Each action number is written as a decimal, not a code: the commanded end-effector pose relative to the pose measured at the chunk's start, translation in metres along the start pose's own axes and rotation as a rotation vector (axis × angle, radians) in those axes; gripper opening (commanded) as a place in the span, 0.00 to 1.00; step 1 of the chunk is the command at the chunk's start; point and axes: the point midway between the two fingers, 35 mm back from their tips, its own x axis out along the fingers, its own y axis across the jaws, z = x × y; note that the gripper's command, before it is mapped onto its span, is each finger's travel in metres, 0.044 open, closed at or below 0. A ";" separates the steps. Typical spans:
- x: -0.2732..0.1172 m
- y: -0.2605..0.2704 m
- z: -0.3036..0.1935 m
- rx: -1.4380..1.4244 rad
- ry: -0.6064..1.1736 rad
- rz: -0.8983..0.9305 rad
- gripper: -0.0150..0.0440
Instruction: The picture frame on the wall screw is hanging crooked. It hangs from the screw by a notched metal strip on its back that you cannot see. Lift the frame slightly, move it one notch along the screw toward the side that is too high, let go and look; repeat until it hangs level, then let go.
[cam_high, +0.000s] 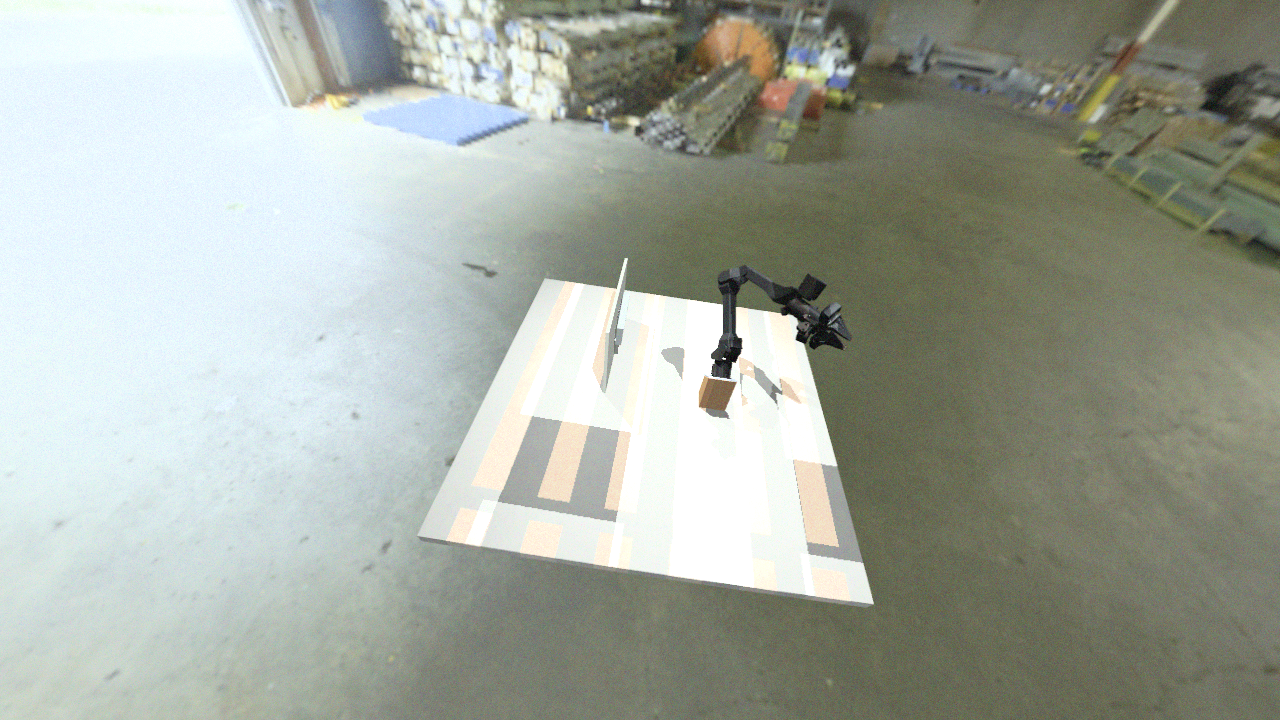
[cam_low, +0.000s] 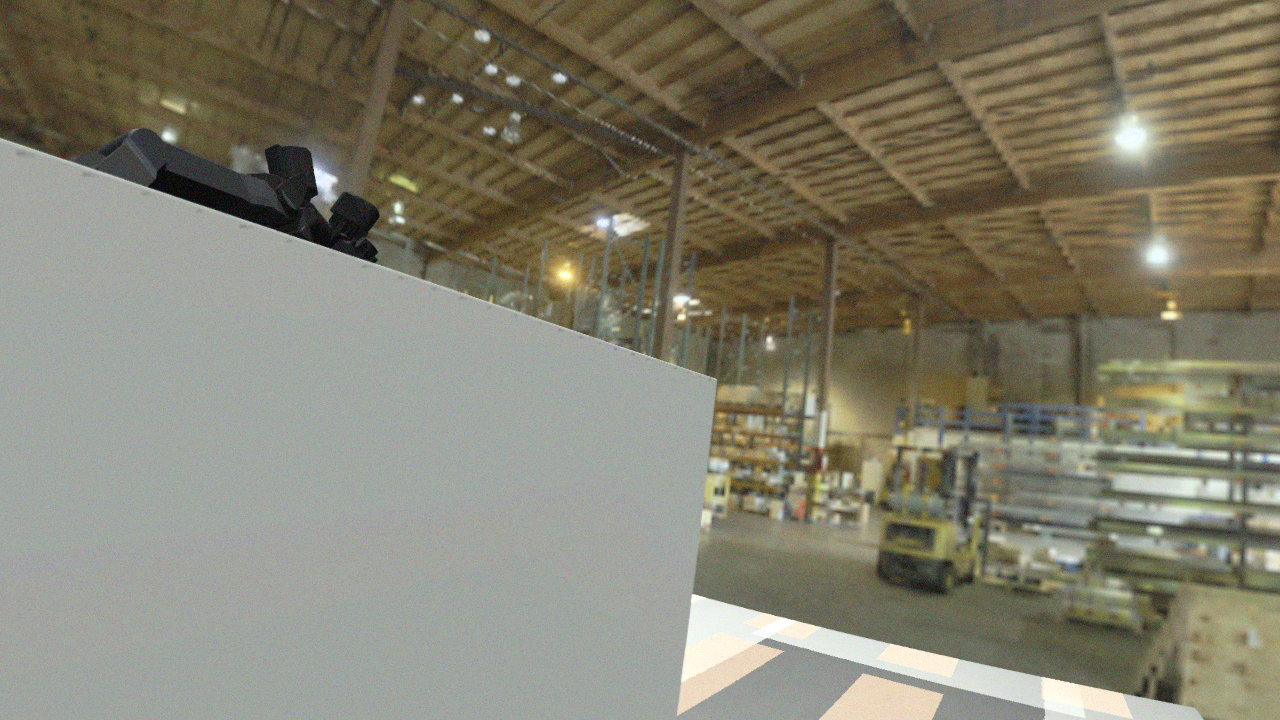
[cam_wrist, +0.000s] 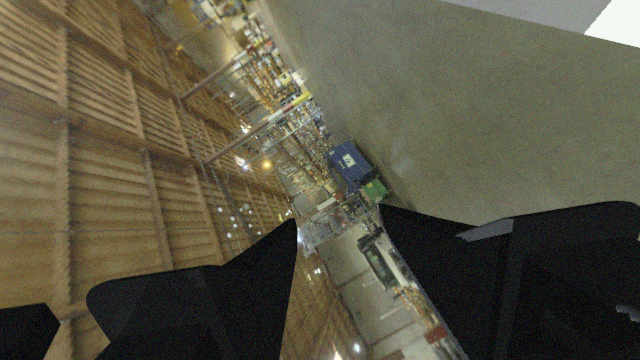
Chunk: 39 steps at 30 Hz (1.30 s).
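The wall (cam_high: 612, 344) (cam_low: 358, 492) is a thin pale upright panel, nearly edge-on in the top view and seen from behind in the exterior view. A small grey piece (cam_high: 618, 339), apparently part of the picture frame, stands out from its arm-facing side. The frame's front, its tilt and the screw cannot be made out. My gripper (cam_high: 845, 338) (cam_wrist: 336, 218) is partly open and empty. It is raised on the far side of the arm base from the wall, pointing away from the wall. No part of the frame shows in the wrist view.
The black arm (cam_high: 729, 313) stands on the patterned table top (cam_high: 716, 537), with a brown block (cam_high: 716, 394) at its base. The arm's upper part (cam_low: 214, 183) shows over the wall's top edge in the exterior view. Warehouse floor surrounds the table top.
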 end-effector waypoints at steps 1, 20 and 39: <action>-0.028 0.036 0.036 -0.018 -0.036 0.098 0.69; -0.246 0.115 0.193 -0.192 -0.450 0.643 0.69; -0.429 0.019 0.241 -0.388 -1.190 0.869 0.69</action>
